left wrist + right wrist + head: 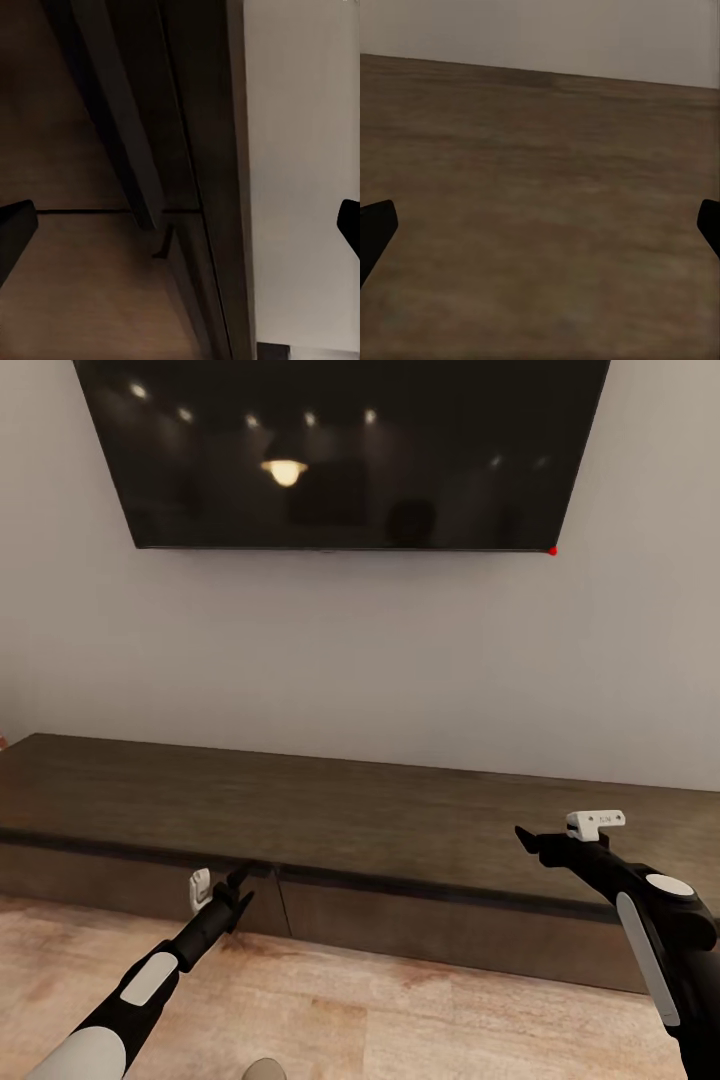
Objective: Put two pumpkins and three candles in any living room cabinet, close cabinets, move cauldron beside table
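Observation:
The long dark-brown cabinet [350, 810] runs along the wall, and its flat drawer fronts look shut. My left gripper [238, 882] is open, low in front of the vertical seam between two drawer fronts [161, 217]. The left wrist view has its fingertips [15, 225] far apart with nothing between them. Over the right part of the cabinet top [540, 150], my right gripper [528, 838] hovers open and empty. The pumpkins, candles, cauldron and table are out of view.
A large black TV [340, 450] hangs on the grey wall above the cabinet. Pale wood floor [400, 1010] lies between me and the cabinet front.

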Available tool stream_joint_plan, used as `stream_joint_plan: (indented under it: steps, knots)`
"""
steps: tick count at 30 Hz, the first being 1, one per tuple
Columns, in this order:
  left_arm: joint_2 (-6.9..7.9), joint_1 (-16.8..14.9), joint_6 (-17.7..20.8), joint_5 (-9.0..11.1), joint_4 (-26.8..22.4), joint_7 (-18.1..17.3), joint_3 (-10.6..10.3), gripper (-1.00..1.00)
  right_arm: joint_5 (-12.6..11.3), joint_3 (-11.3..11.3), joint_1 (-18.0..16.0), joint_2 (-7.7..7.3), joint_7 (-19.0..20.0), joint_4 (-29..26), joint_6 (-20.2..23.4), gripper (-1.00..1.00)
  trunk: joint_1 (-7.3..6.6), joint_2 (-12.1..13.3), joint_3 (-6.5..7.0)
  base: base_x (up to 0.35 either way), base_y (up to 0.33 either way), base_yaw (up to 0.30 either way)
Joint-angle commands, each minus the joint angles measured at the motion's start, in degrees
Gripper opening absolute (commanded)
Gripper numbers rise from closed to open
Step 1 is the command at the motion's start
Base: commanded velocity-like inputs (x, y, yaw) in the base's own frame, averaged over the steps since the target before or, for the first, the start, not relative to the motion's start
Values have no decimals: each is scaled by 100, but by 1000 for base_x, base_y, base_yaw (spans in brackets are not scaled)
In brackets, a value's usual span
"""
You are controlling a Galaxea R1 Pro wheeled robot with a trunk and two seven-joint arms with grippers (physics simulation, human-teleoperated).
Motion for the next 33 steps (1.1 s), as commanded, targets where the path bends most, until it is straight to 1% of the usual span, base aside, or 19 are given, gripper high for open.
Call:
stream_joint_plan:
  steps: [1, 6, 10, 18, 28, 33]
  knots:
    - [2, 0, 0, 1, 0, 1, 0, 100, 0, -5, -2, 0, 0, 0, 2, 100, 0, 0, 0, 0, 0, 0]
    - [7, 7, 6, 6, 0, 7, -1, 100, 0, -93, -26, 0, 0, 0, 15, 100, 0, 0, 0, 0, 0, 0]
    - [5, 11, 8, 5, 0, 11, -1, 100, 0, -117, -35, -3, 0, 0, 21, 100, 0, 0, 0, 0, 0, 0]
    - [0, 30, 2, 5, 0, 12, -9, 100, 0, -121, -36, -1, 0, 0, 27, 100, 0, 0, 0, 0, -4, 0]
    - [9, 56, -1, 5, 0, 19, -1, 100, 0, -121, -35, 0, 0, 0, 28, 100, 0, 0, 0, 4, -54, 0]
    - [9, 68, -105, 7, 0, 6, 5, 100, 0, -121, -31, 0, 0, 0, 28, 100, 0, 0, 0, 106, -3, 0]
